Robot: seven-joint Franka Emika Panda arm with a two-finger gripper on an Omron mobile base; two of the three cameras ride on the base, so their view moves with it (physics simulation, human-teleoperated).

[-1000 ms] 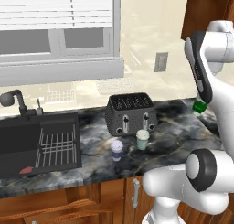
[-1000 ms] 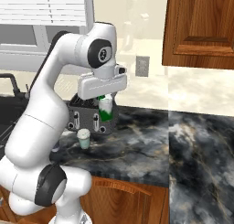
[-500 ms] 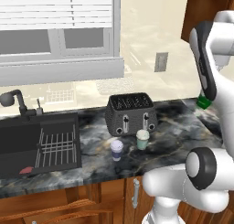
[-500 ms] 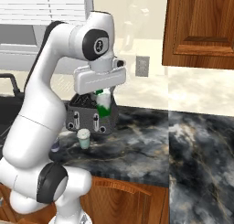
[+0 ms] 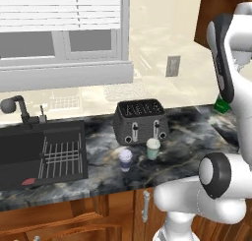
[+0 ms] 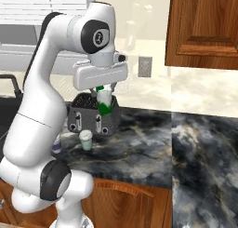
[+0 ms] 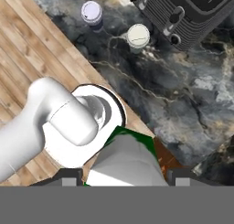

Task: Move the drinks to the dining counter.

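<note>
My gripper (image 6: 105, 97) is shut on the small green bottle (image 6: 105, 104), holding it in the air above the marble counter (image 6: 139, 148), in front of the toaster. The hand view looks down past the bottle's white top (image 7: 125, 159), which sits between the fingertips (image 7: 68, 177). A corner of the green bottle (image 5: 222, 105) peeks out beside the arm in the left base view. The purple-blue cup (image 5: 125, 160) and the pale green cup (image 5: 153, 148) stand upright in front of the toaster. A marble top (image 6: 204, 143) stretches right of a seam; I cannot tell if it is the dining counter.
A dark grey toaster (image 5: 140, 121) stands at the back of the counter. A black sink (image 5: 42, 154) with a faucet (image 5: 15, 107) lies to the left. A wooden wall cabinet (image 6: 204, 27) hangs upper right. Wood flooring (image 7: 32, 58) shows below the counter edge.
The arm has lifted the bottle slightly higher while the hand turned a little. Both cups and the toaster have stayed put.
</note>
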